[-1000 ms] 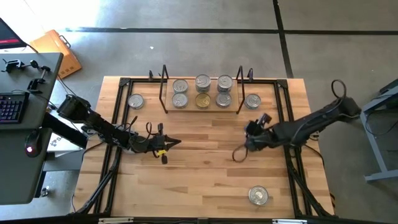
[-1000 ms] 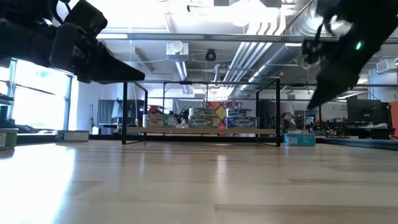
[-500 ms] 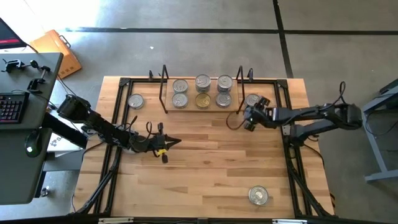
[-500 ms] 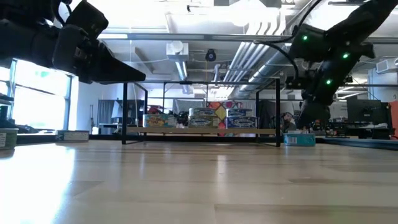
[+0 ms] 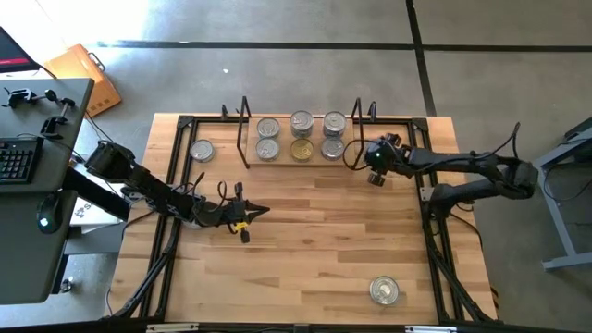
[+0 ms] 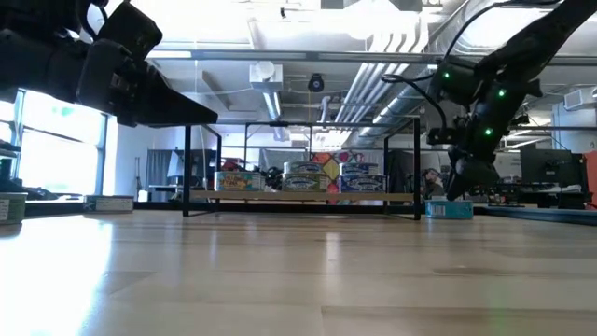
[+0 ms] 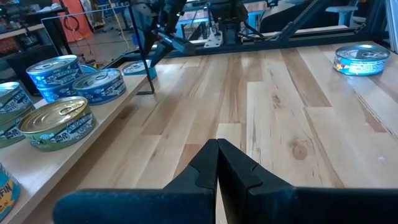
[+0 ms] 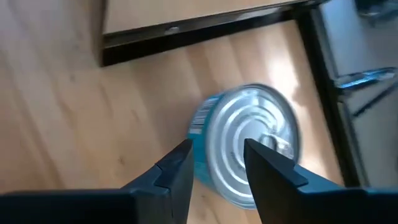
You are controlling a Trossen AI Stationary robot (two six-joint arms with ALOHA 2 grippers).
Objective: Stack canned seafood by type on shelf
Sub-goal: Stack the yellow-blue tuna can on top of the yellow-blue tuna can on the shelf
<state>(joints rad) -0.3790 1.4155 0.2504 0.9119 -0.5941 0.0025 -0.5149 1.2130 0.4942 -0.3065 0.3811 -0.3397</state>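
The shelf (image 5: 244, 139) stands at the table's far edge, and several tins (image 5: 302, 148) rest on its board, one gold-topped. One silver-topped tin (image 8: 249, 124) sits on the table right of the shelf. My right gripper (image 8: 217, 165) hangs open over it, fingers slanting down, one at its left edge and the other over its lid; in the low view the right gripper (image 6: 459, 187) is just above this tin (image 6: 450, 209). My left gripper (image 5: 250, 215) is shut and holds nothing, hovering left of mid-table. Two more tins sit on the table, one left of the shelf (image 5: 202, 150) and one near the front edge (image 5: 384, 290).
Bare wood lies between the shelf and the near tin (image 7: 360, 59). Black frame rails (image 5: 435, 231) run along the table's left and right sides. A desk with a keyboard (image 5: 18, 157) stands to the left of the table.
My right gripper has swung from mid-table toward the far edge, turned, and come down over the tin right of the shelf. My left arm has kept still.
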